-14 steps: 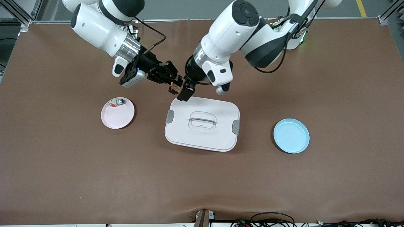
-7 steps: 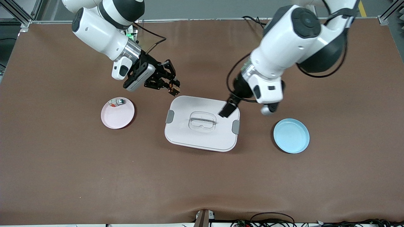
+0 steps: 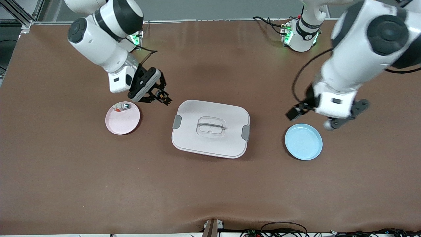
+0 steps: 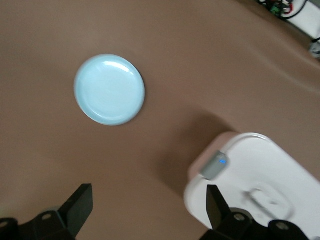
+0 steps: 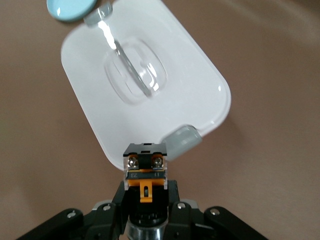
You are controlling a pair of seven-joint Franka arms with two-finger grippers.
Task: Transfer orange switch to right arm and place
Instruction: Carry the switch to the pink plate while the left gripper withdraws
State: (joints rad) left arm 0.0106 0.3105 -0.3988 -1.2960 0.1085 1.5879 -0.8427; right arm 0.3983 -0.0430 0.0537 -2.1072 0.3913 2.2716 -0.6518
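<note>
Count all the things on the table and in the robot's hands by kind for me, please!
Plates: 2, pink plate and blue plate
Boxes: 1, white box
Small parts: 2, orange switch and white-and-green part
Total: 5

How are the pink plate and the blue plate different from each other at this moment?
The pink plate carries a small white-and-green part near its rim; the blue plate carries nothing. The pink plate lies toward the right arm's end of the table, the blue plate toward the left arm's end. The right gripper, shut on the orange switch, hangs beside the pink plate; the open left gripper hangs beside the blue plate. Both are round and lie flat.
</note>
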